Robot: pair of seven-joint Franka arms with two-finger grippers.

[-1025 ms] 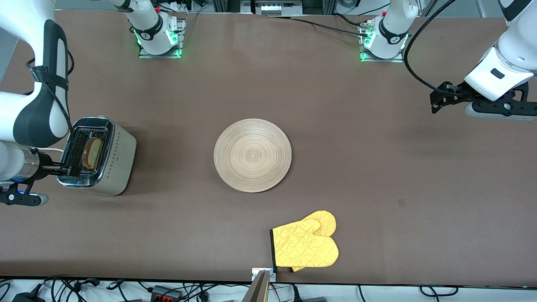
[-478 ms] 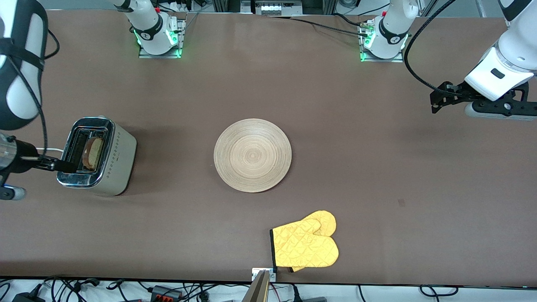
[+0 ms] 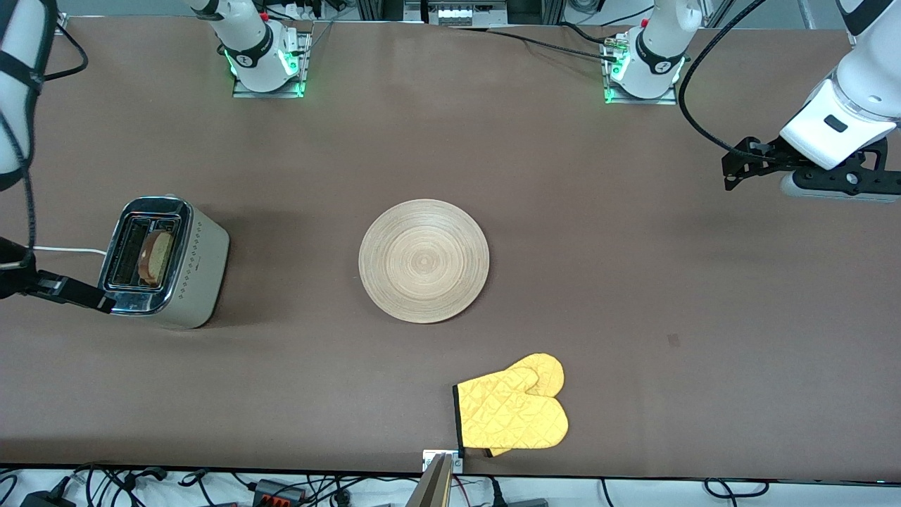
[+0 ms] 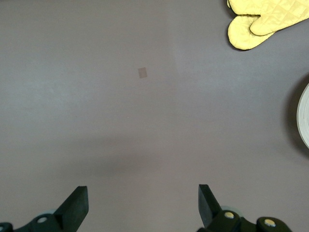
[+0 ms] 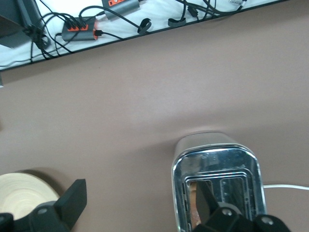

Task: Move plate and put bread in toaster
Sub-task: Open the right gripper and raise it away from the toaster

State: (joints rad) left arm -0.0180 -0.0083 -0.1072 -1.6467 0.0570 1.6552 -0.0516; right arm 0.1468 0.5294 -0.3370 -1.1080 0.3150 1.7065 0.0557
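Already the bread [image 3: 155, 257] stands in a slot of the toaster [image 3: 165, 262], the slot on the side toward the plate, with its brown top edge showing above the chrome. The toaster sits on the bench [image 3: 563, 211] toward the right arm's end, its white cord [image 3: 67, 249] trailing off toward the bench edge. The plate [image 3: 424, 260] lies bare near the middle of the bench, well apart from the toaster. A yellow oven mitt [image 3: 512, 406] lies nearer to the front camera than the plate, close to the bench edge.

The right gripper [image 5: 137, 205] hangs over the bench just beside the toaster, at the toaster's end nearer the front camera, and holds nothing; in the right wrist view its fingers [image 5: 72, 198] stand wide apart, with the toaster top and a sliver of the plate below them. The left gripper [image 4: 142, 205] waits above the bare bench toward the left arm's end, fingers likewise spread and empty, with the mitt and the plate's rim at the margins of the left wrist view.
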